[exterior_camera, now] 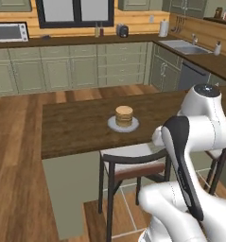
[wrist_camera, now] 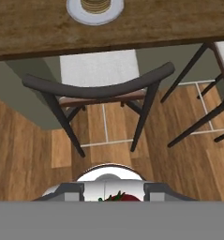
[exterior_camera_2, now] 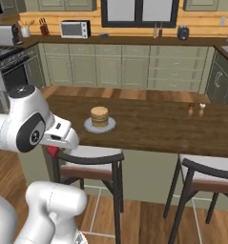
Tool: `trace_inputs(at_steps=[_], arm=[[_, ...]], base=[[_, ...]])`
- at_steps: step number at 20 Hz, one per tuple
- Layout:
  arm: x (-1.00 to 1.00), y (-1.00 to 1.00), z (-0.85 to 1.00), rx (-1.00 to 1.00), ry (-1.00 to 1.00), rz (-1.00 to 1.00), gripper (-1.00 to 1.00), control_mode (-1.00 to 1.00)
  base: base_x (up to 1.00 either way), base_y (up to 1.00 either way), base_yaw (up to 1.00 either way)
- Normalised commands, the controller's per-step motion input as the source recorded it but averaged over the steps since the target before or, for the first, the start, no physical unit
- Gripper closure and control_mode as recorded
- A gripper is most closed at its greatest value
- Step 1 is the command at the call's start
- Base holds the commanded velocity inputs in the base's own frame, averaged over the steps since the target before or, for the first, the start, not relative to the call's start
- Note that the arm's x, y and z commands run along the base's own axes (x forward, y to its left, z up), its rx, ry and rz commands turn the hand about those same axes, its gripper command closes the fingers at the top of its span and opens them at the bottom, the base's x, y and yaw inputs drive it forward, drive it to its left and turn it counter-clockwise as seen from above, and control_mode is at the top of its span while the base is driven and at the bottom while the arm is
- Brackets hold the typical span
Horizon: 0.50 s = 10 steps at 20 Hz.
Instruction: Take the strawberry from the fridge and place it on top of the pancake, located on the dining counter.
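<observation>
The strawberry (wrist_camera: pixel 120 197) sits pinched in the closed gripper (exterior_camera_2: pixel 52 150) — a red bit peeks out below the hand, low beside the near stool (exterior_camera_2: pixel 89 159). Which way the berry points is too hidden to tell. The pancake (exterior_camera: pixel 124 116) stack stands upright on its plate (exterior_camera: pixel 112 125), on the counter (exterior_camera: pixel 72 127) just beyond that stool — well apart from the berry.

pancake (exterior_camera: pixel 124 116) stack sitting on grey plate (exterior_camera: pixel 113 125), mid dark-brown bench (exterior_camera: pixel 76 127). black-framed stool (exterior_camera: pixel 133 163) standing just under the near edge. white arm (exterior_camera: pixel 195 137) rising at lower right, overlapping the bench's right end. microwave (exterior_camera: pixel 10 32) resting on far counter.
</observation>
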Motion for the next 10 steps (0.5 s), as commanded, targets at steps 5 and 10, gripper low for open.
trace_inputs(at_steps=[5, 10], arm=[[0.0, 0.0, 0.0, 0.0, 0.0, 0.0, 1.0, 1.0], [0.0, 0.0, 0.0, 0.0, 0.0, 0.0, 1.0, 1.0]], base=[[0.7, 0.0, 0.0], [0.7, 0.0, 0.0]])
